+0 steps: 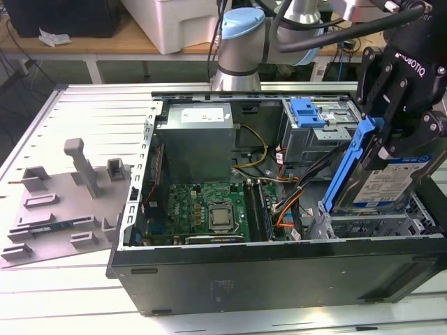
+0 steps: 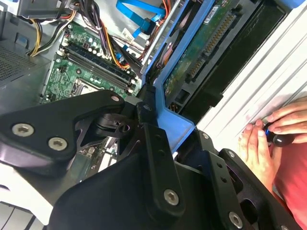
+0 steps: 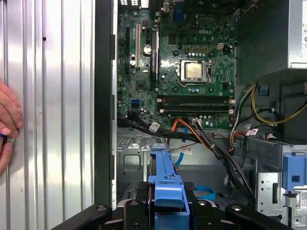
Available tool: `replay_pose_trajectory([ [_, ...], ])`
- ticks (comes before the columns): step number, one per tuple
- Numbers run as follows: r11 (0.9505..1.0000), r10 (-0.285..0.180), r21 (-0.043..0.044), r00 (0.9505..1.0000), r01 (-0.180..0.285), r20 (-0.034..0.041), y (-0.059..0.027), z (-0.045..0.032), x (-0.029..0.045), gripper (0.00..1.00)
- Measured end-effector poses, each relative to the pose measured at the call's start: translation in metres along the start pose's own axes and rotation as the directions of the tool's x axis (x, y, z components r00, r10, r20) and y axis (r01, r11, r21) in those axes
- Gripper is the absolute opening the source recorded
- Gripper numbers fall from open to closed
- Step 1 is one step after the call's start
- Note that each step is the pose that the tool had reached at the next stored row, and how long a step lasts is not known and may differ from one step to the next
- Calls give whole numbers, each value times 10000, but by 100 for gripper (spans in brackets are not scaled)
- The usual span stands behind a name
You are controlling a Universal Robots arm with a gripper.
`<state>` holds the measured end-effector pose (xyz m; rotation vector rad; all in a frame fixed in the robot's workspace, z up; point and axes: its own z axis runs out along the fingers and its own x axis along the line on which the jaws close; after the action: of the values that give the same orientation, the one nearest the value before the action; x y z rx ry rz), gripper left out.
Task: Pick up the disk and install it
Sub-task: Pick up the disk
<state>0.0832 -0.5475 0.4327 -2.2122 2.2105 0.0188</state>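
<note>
An open black computer case (image 1: 279,272) lies on its side on a slatted metal table (image 1: 84,105). Inside it, a grey power supply box (image 1: 195,146) sits at the far wall, with a green motherboard (image 1: 188,209) just in front of it; the processor shows in its socket (image 1: 220,216) near the board's middle, and in the first wrist view the long memory slots (image 3: 194,101) run beside the socket. Yellow wires (image 1: 255,150) and orange cables (image 1: 286,216) trail between the board and the drive cage, and the gripper holds a blue plastic bracket (image 1: 307,112) with a hard drive in it. On the table at the exterior view's left lies a grey plastic fixture (image 1: 63,202) with upright posts. A white box (image 1: 181,24) stands on the bench behind.
</note>
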Motion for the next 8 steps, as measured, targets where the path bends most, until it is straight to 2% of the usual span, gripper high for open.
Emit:
replay_pose_trajectory([
  [8, 10000, 0, 0, 10000, 0, 0, 0, 37, 1, 37],
])
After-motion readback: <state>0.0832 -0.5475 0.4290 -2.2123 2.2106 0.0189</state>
